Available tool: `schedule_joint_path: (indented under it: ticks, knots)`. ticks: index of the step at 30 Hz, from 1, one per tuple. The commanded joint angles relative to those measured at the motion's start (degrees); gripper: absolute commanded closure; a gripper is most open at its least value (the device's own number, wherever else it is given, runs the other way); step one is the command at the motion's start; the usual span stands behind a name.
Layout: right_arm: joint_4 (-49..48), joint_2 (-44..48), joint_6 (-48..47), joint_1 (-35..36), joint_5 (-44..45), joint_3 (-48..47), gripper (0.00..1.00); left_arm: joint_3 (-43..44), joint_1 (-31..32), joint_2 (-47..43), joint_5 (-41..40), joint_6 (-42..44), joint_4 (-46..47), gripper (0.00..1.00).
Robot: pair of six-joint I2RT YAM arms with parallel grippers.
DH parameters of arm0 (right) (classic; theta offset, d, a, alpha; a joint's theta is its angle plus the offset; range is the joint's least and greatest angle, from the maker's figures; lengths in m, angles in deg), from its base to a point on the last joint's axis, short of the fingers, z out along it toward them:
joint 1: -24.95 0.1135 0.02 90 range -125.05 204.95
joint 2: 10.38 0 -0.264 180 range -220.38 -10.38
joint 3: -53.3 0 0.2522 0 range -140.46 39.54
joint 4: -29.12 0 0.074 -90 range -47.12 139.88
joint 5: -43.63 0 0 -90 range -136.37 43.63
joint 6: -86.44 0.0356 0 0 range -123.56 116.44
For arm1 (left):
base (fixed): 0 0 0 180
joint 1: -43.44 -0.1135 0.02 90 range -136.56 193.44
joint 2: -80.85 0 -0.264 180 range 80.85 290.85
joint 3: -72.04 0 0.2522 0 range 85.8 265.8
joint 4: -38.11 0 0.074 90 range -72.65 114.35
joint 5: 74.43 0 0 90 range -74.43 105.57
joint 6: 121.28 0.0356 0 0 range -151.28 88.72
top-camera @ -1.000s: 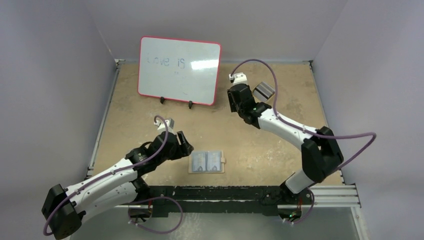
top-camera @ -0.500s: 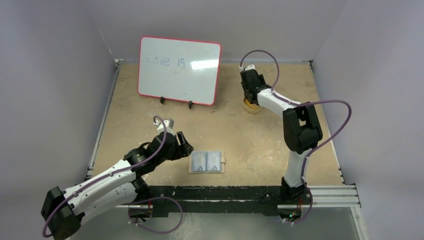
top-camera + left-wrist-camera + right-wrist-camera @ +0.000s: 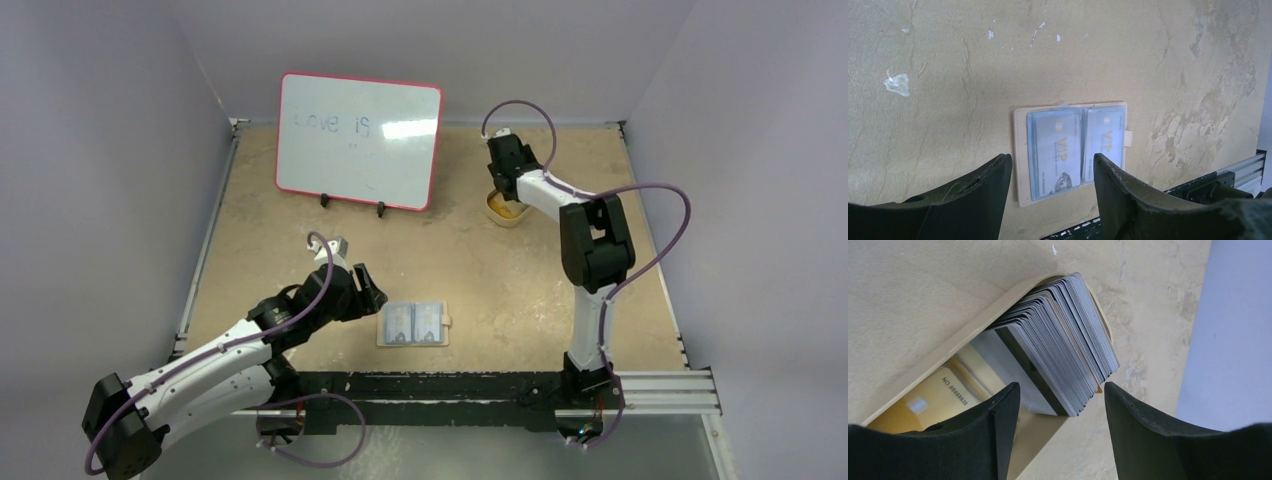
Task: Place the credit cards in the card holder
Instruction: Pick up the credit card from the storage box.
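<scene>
The tan card holder (image 3: 384, 336) lies open near the front edge, with two bluish-grey VIP credit cards (image 3: 1058, 150) (image 3: 1105, 137) in its pockets. In the left wrist view its tan border (image 3: 1020, 150) and snap tab show. My left gripper (image 3: 372, 285) is open and empty, just left of the holder; in its wrist view (image 3: 1052, 157) it hovers over the holder's near edge. My right gripper (image 3: 503, 192) is open over a tan dish (image 3: 506, 213). In its wrist view (image 3: 1060, 387) a thick stack of grey cards (image 3: 1063, 340) leans in the dish, just beyond the fingertips.
A red-rimmed whiteboard (image 3: 358, 140) stands at the back left on two feet. A gold card (image 3: 943, 390) lies flat in the tan dish (image 3: 948, 352). The side wall is close to the dish on the right. The metal rail (image 3: 660, 385) runs along the front edge.
My right arm has swung back and to the right, from beside the dish to directly over it and the card stack. The left arm and the card holder have not moved.
</scene>
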Motion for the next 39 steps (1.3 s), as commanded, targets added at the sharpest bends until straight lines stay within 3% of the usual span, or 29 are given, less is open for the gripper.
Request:
schedule_joint_path:
  ticks: [1, 16, 39]
  knots:
    - [-1.16, -0.65, -3.01, -0.75, 0.56, -2.62, 0.35, 2.29, 0.05, -0.32, 0.45, 1.36, 0.73, 0.40]
    - [-5.23, 0.38, -4.36, -1.30, 5.03, -1.05, 0.42, 2.33, 0.06, -0.17, -0.30, 1.17, 0.43, 0.40]
    - [-1.73, 1.72, -2.56, -1.16, 6.68, -3.93, 0.61, 2.24, -0.02, 0.18, -0.24, 1.06, 0.42, 0.40]
